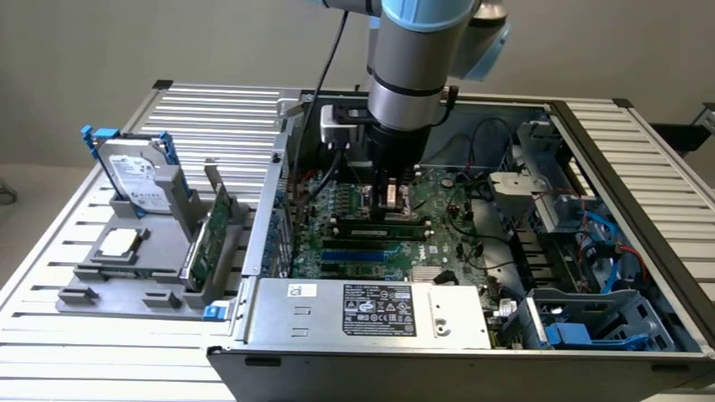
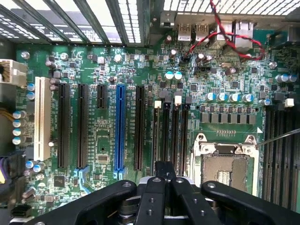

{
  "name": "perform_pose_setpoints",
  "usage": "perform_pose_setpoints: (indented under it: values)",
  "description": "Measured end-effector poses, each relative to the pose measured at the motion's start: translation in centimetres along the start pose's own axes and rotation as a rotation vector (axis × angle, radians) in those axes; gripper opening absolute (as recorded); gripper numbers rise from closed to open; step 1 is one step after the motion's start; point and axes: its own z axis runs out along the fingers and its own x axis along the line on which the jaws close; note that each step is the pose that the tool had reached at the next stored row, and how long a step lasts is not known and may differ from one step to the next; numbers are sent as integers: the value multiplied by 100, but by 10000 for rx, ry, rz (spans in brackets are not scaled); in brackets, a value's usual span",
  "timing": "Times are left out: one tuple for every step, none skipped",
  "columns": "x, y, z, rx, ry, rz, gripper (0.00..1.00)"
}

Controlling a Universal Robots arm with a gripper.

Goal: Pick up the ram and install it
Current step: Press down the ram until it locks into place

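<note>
The ram (image 1: 383, 223) is a long thin green stick with dark chips, standing on edge in one of the motherboard's memory slots. In the wrist view the ram (image 2: 165, 136) runs edge-on between the black slots (image 2: 184, 136), straight out from my fingertips. My gripper (image 1: 393, 206) hangs inside the open computer case just above the stick. Its black fingers (image 2: 157, 187) are pressed together, so the gripper (image 2: 164, 165) is shut with no gap showing. Whether the tips touch the stick I cannot tell.
The CPU socket (image 2: 225, 171) lies beside the memory slots, and several long expansion slots (image 2: 119, 126) run on the other side. Red and black cables (image 2: 229, 40) cross near the rear ports. Left of the case, a grey fixture (image 1: 146, 251) holds a hard drive (image 1: 140, 176) and a green card (image 1: 210, 239).
</note>
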Motion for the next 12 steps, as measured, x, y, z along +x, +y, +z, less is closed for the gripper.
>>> perform_pose_setpoints:
  values:
    - [0, -7, -21, -16, 1, 0, 11]
    - [0, -19, -35, -29, 2, 0, 11]
    - [1, -40, -45, -44, 2, 1, 11]
    - [0, -68, -52, -60, 1, 0, 11]
    - [1, -99, -56, -76, 0, 0, 11]
    - [2, -130, -61, -95, 2, 1, 11]
    - [3, -157, -64, -109, 0, 2, 11]
    - [4, -178, -67, -122, 0, 1, 11]
    - [4, -185, -67, -127, 0, 1, 11]
    - [4, -185, -67, -129, -1, 1, 11]
    - [4, -185, -67, -129, 0, 2, 11]
    - [4, -185, -67, -129, -1, 2, 11]
